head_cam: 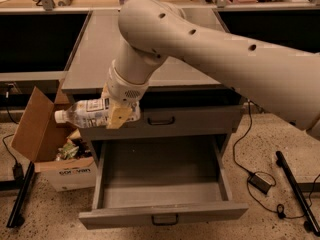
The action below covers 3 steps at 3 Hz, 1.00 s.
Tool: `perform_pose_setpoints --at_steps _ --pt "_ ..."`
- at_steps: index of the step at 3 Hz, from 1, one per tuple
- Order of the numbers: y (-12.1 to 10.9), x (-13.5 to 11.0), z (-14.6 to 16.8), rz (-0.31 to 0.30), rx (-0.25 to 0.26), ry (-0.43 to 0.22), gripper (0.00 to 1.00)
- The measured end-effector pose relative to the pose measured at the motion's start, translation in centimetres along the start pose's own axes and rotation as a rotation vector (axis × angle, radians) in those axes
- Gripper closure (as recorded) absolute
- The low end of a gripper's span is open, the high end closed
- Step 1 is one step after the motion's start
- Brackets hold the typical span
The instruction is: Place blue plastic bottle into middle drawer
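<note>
My gripper is shut on the blue plastic bottle, a clear bottle with a white cap and a printed label. I hold it lying sideways, cap to the left, in the air in front of the cabinet's left front corner. It hangs above the left edge of the open middle drawer, a wide grey tray with a low front panel and a small dark bar handle. The drawer tray shows nothing inside it. My arm reaches in from the right and hides much of the cabinet top.
The grey cabinet top lies behind the bottle. A closed drawer with a dark handle sits above the open one. An open cardboard box with packaging stands on the floor at left. Cables and a power brick lie at right.
</note>
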<state>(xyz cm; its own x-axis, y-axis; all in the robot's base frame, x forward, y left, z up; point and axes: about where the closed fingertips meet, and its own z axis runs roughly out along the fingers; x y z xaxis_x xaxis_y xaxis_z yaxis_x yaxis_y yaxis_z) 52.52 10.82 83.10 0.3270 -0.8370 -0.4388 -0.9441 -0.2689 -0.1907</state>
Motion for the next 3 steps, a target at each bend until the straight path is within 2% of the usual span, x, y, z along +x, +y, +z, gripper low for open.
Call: perform_pose_setpoints --at_steps 1,2,3 --pt "-0.2 0.0 -0.1 0.0 0.004 -0.001 1.0" --pt "1.5 2.3 3.3 0.04 -0.031 0.005 1.0" --pt "4.2 6.1 8.1 0.114 -0.055 0.018 1.0"
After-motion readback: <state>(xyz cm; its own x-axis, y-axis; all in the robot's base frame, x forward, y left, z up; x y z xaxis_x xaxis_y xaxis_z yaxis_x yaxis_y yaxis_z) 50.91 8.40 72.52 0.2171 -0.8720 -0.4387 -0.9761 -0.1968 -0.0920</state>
